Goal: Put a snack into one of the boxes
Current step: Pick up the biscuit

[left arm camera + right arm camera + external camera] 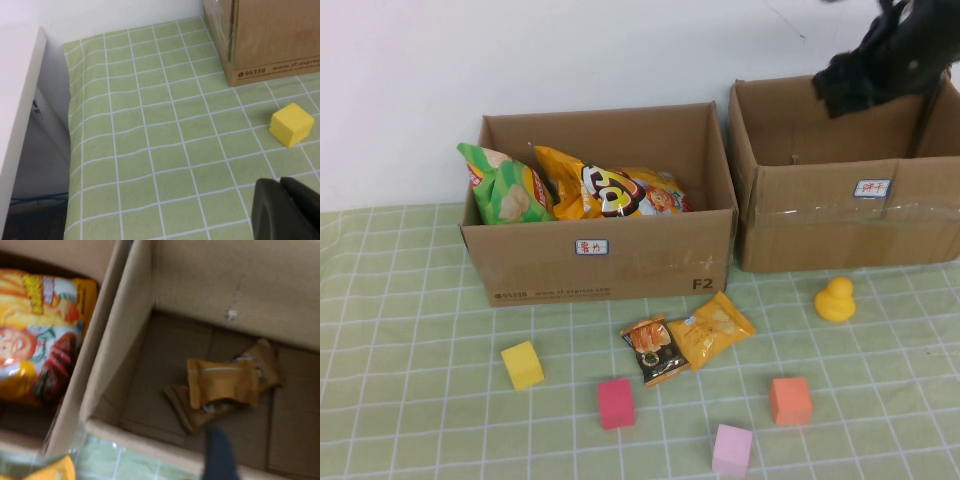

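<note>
Two open cardboard boxes stand at the back. The left box (600, 262) holds a green chip bag (505, 185) and orange chip bags (605, 188). My right gripper (837, 98) hovers over the right box (840, 220), open and empty; one finger (218, 455) shows in the right wrist view. Below it, orange-brown snack packets (222, 382) lie on the box floor. An orange packet (717, 328) and a dark packet (653, 350) lie on the table in front of the left box. My left gripper (280, 182) is shut and empty, high over the cloth near the yellow cube.
A yellow cube (523, 364), red cube (616, 403), pink cube (732, 449) and orange cube (790, 400) sit on the green checked cloth. A yellow duck (835, 299) stands before the right box. The table's left edge (70, 150) drops off beside a white panel.
</note>
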`<move>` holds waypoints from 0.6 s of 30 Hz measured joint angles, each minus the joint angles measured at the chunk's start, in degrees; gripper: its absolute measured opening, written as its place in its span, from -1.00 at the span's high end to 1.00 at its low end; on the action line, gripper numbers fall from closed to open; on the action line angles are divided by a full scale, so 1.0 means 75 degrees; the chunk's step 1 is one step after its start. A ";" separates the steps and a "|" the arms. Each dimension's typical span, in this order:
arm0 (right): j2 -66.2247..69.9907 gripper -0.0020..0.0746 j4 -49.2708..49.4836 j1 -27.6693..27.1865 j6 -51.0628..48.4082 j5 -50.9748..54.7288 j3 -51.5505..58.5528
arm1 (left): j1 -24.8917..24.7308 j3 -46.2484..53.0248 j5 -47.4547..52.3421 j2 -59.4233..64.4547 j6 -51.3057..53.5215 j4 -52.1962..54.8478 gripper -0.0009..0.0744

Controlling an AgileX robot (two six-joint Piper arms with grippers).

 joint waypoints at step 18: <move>-0.1947 0.95 0.0208 0.0000 -0.1110 0.1151 0.0153 | 0.0000 0.0000 0.0000 0.0000 0.0000 -0.0220 0.98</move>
